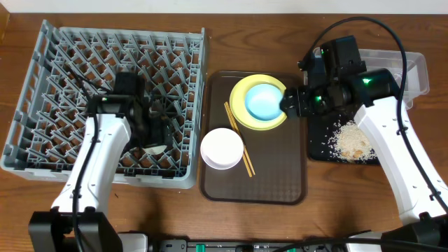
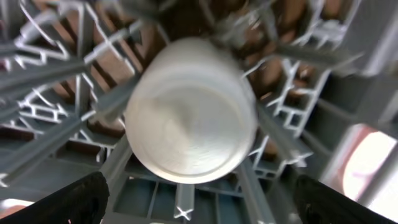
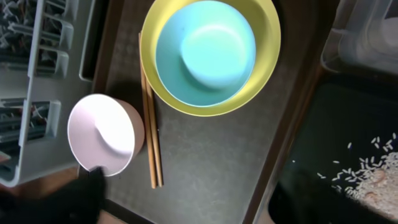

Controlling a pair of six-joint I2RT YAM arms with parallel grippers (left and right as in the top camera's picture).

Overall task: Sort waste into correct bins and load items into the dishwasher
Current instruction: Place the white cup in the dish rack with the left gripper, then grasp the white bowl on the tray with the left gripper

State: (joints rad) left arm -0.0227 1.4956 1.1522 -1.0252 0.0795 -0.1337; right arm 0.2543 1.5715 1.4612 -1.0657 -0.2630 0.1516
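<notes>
Where small white cup [image 2: 189, 118] rests: between pegs of grey plastic dish rack [image 2: 56, 143], near front edge.
Left end effector [image 2: 202, 196]: released.
Right end effector [image 1: 288, 103]: open.

The dish rack [image 1: 63, 42] stands on the left part of the table. The cup [image 1: 155, 149] lies inside it, among the pegs in its near right part. Just right of the rack is the serving tray [image 1: 280, 175]. At the far end of this tray sits the plate [image 1: 241, 91], with one bowl [image 1: 262, 101] in it. The other bowl [image 1: 222, 148] stands at the near left of the serving tray. The chopsticks [image 1: 238, 136] lie along its right side and reach up beside the plate's left edge. Right of the serving tray is the shallow tray [image 1: 322, 140], with rice scraps [image 1: 350, 140] in it. Behind it stands the tub [image 1: 416, 70].
</notes>
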